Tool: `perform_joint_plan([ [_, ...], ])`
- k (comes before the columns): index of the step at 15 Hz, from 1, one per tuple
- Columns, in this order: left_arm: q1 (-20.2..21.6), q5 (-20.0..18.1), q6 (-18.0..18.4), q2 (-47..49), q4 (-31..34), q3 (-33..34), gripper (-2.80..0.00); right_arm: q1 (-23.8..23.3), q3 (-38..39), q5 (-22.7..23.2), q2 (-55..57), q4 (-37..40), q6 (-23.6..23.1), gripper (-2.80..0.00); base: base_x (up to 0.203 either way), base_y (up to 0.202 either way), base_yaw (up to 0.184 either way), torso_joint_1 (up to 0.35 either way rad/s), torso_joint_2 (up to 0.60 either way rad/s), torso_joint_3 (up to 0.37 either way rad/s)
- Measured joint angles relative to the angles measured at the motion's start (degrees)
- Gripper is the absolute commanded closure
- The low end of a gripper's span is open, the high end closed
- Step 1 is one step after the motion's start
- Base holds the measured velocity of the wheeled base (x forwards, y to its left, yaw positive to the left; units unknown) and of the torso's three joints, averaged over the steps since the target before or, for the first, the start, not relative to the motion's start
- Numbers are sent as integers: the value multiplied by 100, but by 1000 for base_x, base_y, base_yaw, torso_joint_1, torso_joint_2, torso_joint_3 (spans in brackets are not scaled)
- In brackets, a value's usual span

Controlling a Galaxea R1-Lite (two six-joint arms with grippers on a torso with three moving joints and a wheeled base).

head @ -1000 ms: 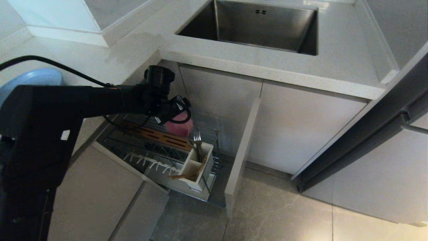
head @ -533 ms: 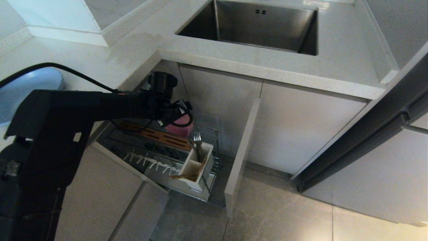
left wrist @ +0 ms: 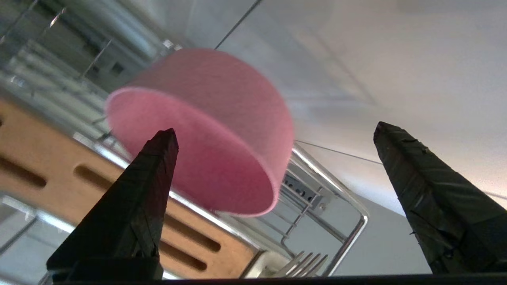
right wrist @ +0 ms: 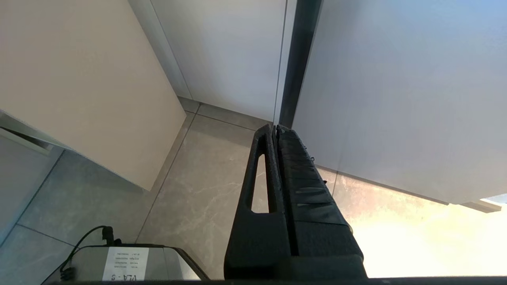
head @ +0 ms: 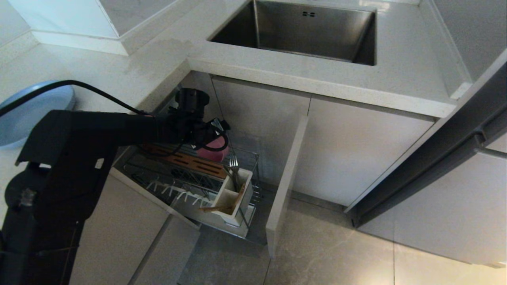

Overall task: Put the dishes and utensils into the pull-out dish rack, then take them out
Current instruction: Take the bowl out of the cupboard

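Note:
The pink bowl [head: 214,151] lies tilted on its side at the back of the pull-out dish rack [head: 256,170], above the brown wooden strip [head: 190,160]. My left gripper [head: 217,127] hangs open right at the bowl [left wrist: 222,118]. One finger [left wrist: 134,206] stands before the bowl's mouth and the other [left wrist: 427,198] is well off to its side. The fork [head: 233,164] and chopsticks [head: 223,206] stand in the white utensil box [head: 246,194]. A spoon shows beside the fork. The blue plate [head: 23,118] rests on the counter at the left. My right gripper [right wrist: 275,128] is shut, down by the floor.
The steel sink [head: 309,31] is set in the counter above the cabinets. An open cabinet door panel [head: 287,174] stands edge-on right of the rack. White prongs [head: 174,193] line the rack's front. Grey floor tiles [head: 336,253] spread to the right.
My left arm's bulk has sunk lower, uncovering more of the blue plate. The gripper stays by the bowl, a touch further right. The bowl sits where it was in the rack.

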Motion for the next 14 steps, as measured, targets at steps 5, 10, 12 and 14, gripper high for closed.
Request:
perform_joint_plan([
  [5, 44, -1, 52, 128, -22, 0, -280, 0, 0, 0, 0, 5, 0, 0, 0, 0, 0, 0, 0, 0],
  [10, 48, -9, 172, 214, -141, -2, -280, 0, 0, 0, 0, 0, 0, 0, 0, 0, 0, 0, 0, 0],
  [12, 57, -9, 183, 232, -156, -2, -280, 0, 0, 0, 0, 0, 0, 0, 0, 0, 0, 0, 0, 0],
  [14, 50, -9, 183, 239, -158, -2, -280, 0, 0, 0, 0, 2, 0, 0, 0, 0, 0, 0, 0, 0],
])
